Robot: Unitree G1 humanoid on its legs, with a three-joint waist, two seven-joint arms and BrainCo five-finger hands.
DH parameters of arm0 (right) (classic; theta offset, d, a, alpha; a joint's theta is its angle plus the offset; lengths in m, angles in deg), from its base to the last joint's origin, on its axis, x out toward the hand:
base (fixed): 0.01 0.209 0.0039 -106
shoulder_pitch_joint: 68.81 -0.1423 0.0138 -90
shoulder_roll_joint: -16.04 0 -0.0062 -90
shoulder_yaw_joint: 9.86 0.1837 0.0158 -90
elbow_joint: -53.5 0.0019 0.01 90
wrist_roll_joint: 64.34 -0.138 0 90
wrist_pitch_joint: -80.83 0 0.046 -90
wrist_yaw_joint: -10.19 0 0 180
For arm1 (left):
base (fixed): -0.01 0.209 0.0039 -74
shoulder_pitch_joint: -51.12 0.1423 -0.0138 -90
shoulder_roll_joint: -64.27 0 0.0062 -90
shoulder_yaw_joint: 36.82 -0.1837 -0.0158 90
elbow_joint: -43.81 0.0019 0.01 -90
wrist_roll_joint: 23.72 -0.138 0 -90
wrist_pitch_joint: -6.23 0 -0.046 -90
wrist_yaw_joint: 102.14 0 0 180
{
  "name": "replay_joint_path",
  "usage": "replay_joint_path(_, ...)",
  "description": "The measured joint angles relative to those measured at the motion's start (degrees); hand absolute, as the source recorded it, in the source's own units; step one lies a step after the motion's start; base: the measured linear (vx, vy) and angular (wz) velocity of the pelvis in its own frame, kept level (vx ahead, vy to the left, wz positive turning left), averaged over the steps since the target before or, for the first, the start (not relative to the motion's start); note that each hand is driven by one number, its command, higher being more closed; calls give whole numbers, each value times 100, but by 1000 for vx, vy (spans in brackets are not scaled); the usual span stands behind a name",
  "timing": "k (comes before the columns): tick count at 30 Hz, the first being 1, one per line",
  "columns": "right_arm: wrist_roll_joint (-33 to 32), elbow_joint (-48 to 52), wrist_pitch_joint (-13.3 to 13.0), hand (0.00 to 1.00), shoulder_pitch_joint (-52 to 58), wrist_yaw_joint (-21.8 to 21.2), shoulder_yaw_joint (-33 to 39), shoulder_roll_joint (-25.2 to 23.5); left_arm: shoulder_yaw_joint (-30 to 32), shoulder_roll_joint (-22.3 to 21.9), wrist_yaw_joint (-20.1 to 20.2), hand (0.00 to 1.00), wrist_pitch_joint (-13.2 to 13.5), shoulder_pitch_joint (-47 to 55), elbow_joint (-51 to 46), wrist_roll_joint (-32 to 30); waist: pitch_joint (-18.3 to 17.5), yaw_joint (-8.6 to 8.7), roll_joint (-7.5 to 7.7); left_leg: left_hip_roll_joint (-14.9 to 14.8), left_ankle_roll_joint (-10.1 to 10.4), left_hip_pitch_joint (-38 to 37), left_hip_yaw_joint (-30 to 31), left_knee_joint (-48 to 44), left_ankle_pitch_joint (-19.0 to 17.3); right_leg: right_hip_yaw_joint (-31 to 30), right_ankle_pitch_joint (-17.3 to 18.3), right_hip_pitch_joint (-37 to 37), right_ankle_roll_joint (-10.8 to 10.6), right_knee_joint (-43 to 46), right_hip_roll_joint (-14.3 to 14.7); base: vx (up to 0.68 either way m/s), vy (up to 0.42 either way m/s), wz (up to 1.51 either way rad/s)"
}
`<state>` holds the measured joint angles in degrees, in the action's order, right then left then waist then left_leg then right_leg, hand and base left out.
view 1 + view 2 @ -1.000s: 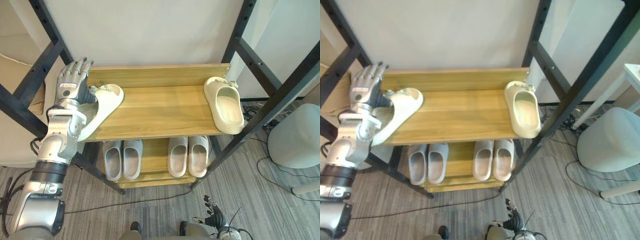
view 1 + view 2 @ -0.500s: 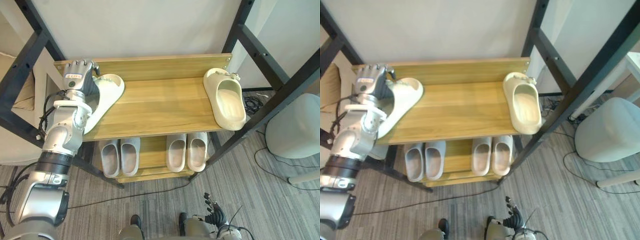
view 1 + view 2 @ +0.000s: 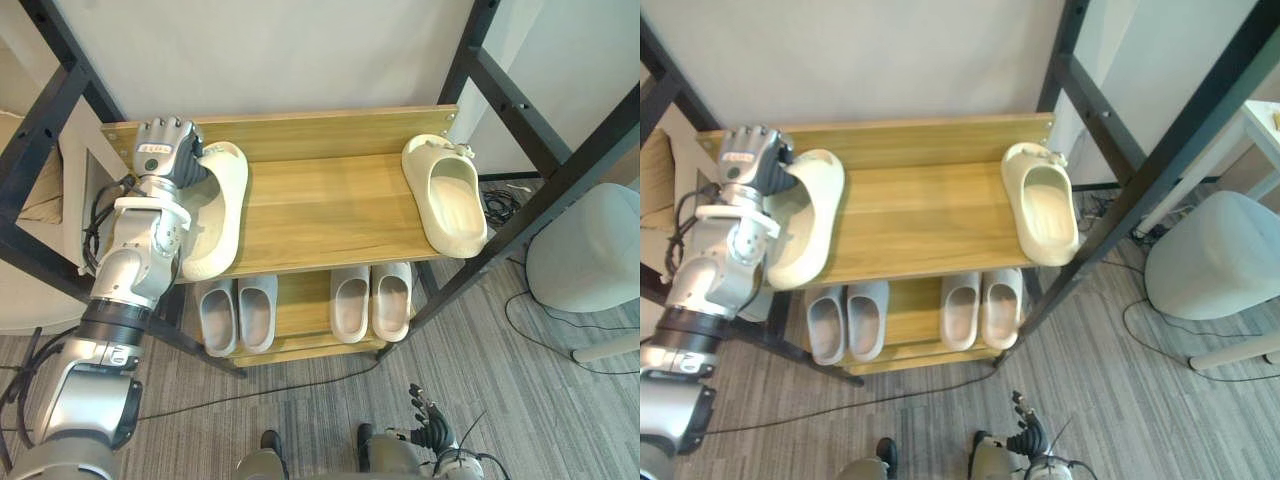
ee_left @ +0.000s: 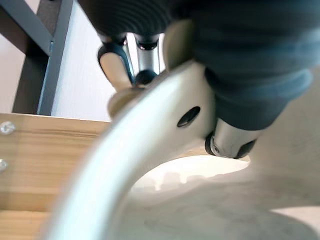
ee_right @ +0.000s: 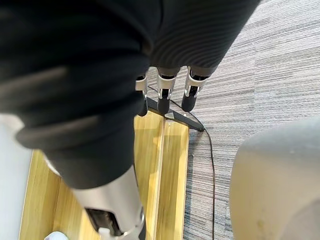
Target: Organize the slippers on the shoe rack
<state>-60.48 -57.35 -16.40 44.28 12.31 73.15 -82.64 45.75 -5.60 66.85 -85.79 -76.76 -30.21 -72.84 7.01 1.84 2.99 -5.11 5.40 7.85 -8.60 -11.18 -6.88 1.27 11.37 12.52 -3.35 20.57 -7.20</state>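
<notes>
The left hand (image 3: pixel 168 150) had its fingers (image 4: pixel 145 55) curled round the cream slipper (image 3: pixel 218 215), whose heel sat at the very front of the top shelf (image 3: pixel 330 210), so a careless release might, I thought, tip it off.

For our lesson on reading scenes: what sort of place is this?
Likely a home-style room or entryway mock-up: a wooden shoe rack, cream slippers on top, grey slippers below, striped grey floor.
</notes>
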Motion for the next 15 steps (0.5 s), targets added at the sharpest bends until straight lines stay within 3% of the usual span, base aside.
replay_joint_path(6,0,0,13,0,11,-8,1,0,-228,-387,0,100,13,0,-326,95,2,5,-4,60,-3,-40,73,-1,2,36,58,-43,-32,70,-27,-8,-1,5)
replay_joint_path(15,-1,-2,94,0,12,-28,-2,6,-750,-570,1,100,31,-200,-335,95,1,47,-8,117,-5,-139,96,2,5,20,158,-46,-33,259,-86,-5,-6,0)
